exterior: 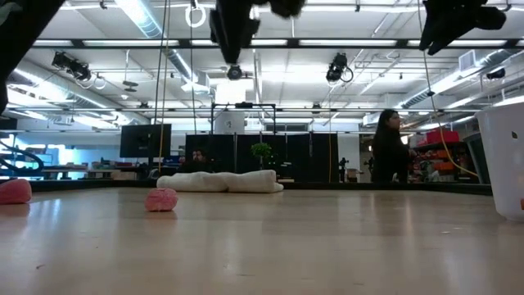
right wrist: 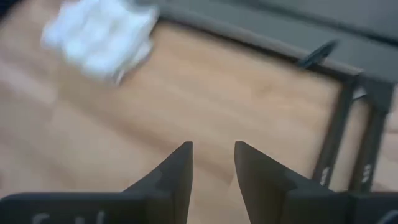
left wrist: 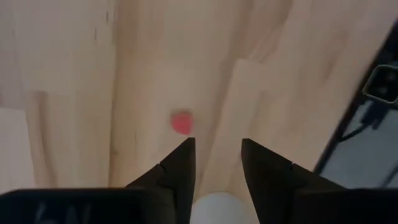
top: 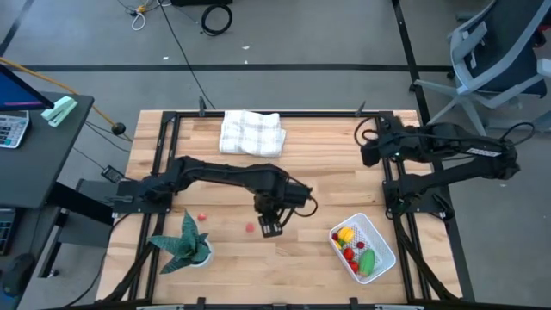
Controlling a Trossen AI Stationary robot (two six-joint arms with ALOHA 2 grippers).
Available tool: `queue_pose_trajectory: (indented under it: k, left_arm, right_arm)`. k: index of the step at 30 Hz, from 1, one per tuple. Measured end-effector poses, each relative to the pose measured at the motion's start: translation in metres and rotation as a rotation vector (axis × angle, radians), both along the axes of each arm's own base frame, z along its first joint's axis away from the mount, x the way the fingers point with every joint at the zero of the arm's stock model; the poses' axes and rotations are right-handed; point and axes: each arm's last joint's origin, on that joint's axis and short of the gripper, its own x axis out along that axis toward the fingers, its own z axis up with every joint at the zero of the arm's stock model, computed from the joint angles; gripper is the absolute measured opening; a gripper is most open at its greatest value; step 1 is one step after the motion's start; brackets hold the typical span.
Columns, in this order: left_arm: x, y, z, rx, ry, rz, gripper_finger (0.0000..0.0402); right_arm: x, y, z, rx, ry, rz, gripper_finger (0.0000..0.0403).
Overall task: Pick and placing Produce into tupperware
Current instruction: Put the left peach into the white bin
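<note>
Two small pinkish-red produce pieces lie on the wooden table, one (top: 250, 228) (exterior: 161, 199) (left wrist: 182, 122) and another (top: 201, 217) (exterior: 12, 191) farther left. My left gripper (top: 271, 228) (left wrist: 217, 146) hangs open above the table, just right of the nearer piece, touching nothing. The white tupperware (top: 363, 245) (exterior: 503, 156) stands near the right front and holds yellow, red and green produce pieces. My right gripper (top: 366, 146) (right wrist: 213, 149) is moving, open, over the far right of the table.
A white checked folded cloth (top: 251, 132) (exterior: 221, 181) (right wrist: 99, 37) lies near the far edge. A green spiky potted plant (top: 185, 244) stands at the near left. A black frame (top: 164, 146) runs around the table. People and equipment show in the room beyond.
</note>
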Motion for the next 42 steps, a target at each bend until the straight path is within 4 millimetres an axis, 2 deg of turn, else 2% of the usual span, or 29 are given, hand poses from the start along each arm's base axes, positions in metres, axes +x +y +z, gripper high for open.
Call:
queue_pose_trajectory:
  k: [3, 6, 10, 14, 17, 21, 24, 28, 31, 34, 37, 42]
  left_arm:
    - [-0.014, -0.006, 0.010, 0.063, -0.010, 0.040, 0.0126]
    - [-0.030, -0.001, 0.020, 0.123, -0.020, 0.121, 0.0117]
    - [-0.072, 0.020, 0.036, 0.134, 0.013, 0.276, 0.0107]
    - [-0.128, 0.039, 0.042, 0.138, 0.063, 0.441, 0.0103]
    - [-0.171, 0.049, 0.037, 0.130, 0.101, 0.557, 0.0103]
    - [-0.204, 0.052, 0.018, 0.058, 0.014, 0.644, 0.0100]
    - [-0.218, 0.049, -0.003, -0.014, -0.035, 0.667, 0.0099]
    - [-0.236, 0.045, -0.036, -0.043, 0.043, 0.686, 0.0106]
    - [-0.246, 0.044, -0.059, -0.046, 0.122, 0.664, 0.0123]
    - [-0.248, 0.043, -0.076, -0.090, 0.127, 0.628, 0.0151]
    - [-0.244, 0.041, -0.085, -0.146, 0.082, 0.593, 0.0179]
    - [-0.241, 0.039, -0.086, -0.153, 0.049, 0.558, 0.0216]
  right_arm:
    - [0.012, 0.004, -0.004, 0.067, 0.047, 0.133, 0.0128]
    - [0.023, 0.012, -0.007, 0.086, 0.082, 0.256, 0.0128]
    - [0.039, 0.026, -0.011, 0.113, 0.084, 0.387, 0.0128]
    - [0.055, 0.043, -0.013, 0.105, 0.040, 0.480, 0.0128]
    - [0.073, 0.057, -0.015, 0.072, -0.008, 0.553, 0.0128]
    - [0.097, 0.070, -0.022, 0.020, -0.044, 0.598, 0.0128]
    - [0.111, 0.073, -0.032, 0.019, -0.019, 0.580, 0.0128]
    - [0.126, 0.075, -0.047, 0.039, 0.024, 0.524, 0.0128]
    - [0.134, 0.076, -0.056, 0.056, 0.041, 0.496, 0.0128]
    - [0.140, 0.077, -0.062, 0.058, 0.064, 0.490, 0.0128]
    - [0.142, 0.078, -0.064, 0.062, 0.060, 0.481, 0.0128]
    - [0.142, 0.078, -0.064, 0.071, 0.054, 0.467, 0.0128]
